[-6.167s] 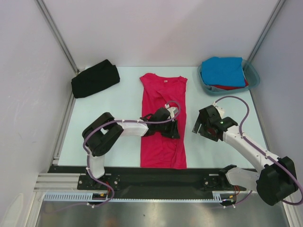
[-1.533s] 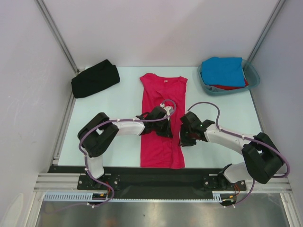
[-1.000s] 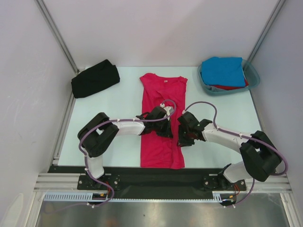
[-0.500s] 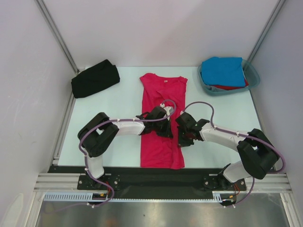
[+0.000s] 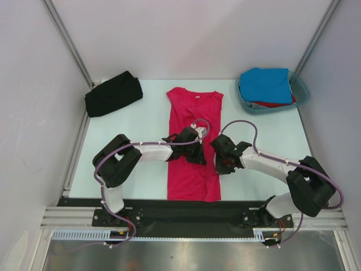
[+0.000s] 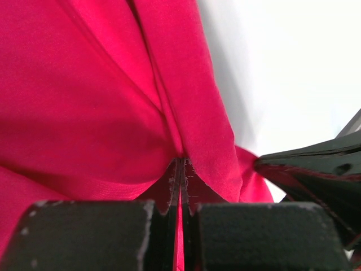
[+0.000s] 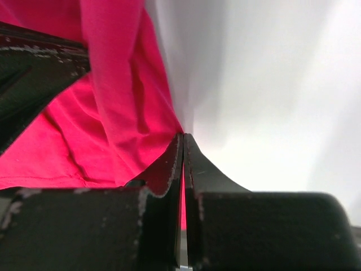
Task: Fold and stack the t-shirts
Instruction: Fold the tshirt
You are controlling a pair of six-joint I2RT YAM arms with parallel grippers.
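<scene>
The crimson-pink t-shirt (image 5: pixel 190 121) lies as a long strip down the middle of the table, white neck label at the far end. My left gripper (image 5: pixel 198 154) sits on its middle, shut on a pinch of the pink cloth (image 6: pixel 101 113); a thin red line shows between the closed left gripper (image 6: pixel 180 162). My right gripper (image 5: pixel 219 165) is at the shirt's right edge, shut on the hem, with red cloth (image 7: pixel 113 113) between the closed right gripper (image 7: pixel 182 136). A folded black t-shirt (image 5: pixel 113 94) lies at the far left. Bright blue (image 5: pixel 266 83) and red (image 5: pixel 277 104) t-shirts fill the tub.
A translucent teal tub (image 5: pixel 302 90) stands at the far right corner. Pale walls and metal rails (image 5: pixel 67 42) bound the table. The two grippers are close together, each showing in the other's wrist view. Bare tabletop (image 5: pixel 132 169) lies left and right of the pink shirt.
My right gripper has shut on the pink shirt's right edge and shifted slightly. The left gripper has shut and kept its place.
</scene>
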